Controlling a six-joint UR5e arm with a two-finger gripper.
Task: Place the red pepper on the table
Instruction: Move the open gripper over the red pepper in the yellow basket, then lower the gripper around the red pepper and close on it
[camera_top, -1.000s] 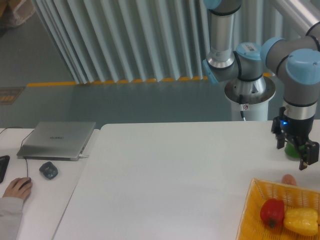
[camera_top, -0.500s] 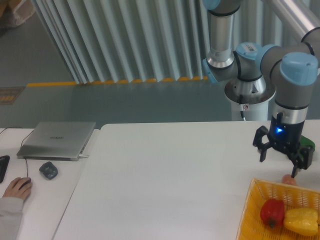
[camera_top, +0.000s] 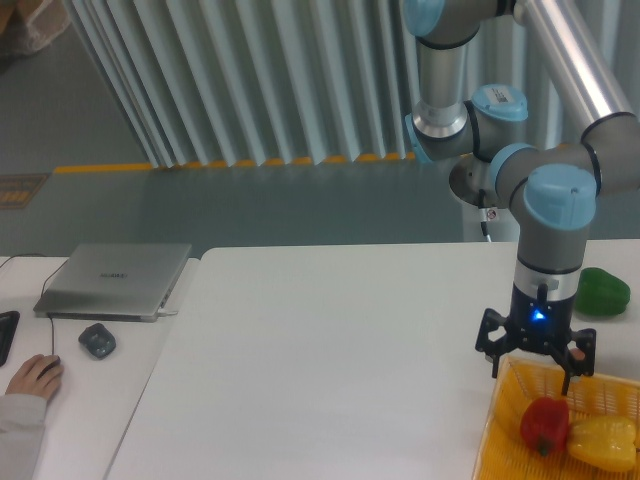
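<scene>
Though it looks light and firm, the red pepper (camera_top: 543, 424) is glossy and lobed, so it will likely slip unless the fingers close across its widest middle rather than the short stem. It lies in the basket (camera_top: 497, 425), touching the yellow pepper (camera_top: 602, 442). The gripper (camera_top: 534, 364) hangs just above it, its fingers spread and empty.

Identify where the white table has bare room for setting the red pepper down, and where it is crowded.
The table is bare from its left edge beside the laptop across to the basket. The right is crowded: gripper, basket with red pepper and yellow pepper, green pepper behind.
</scene>
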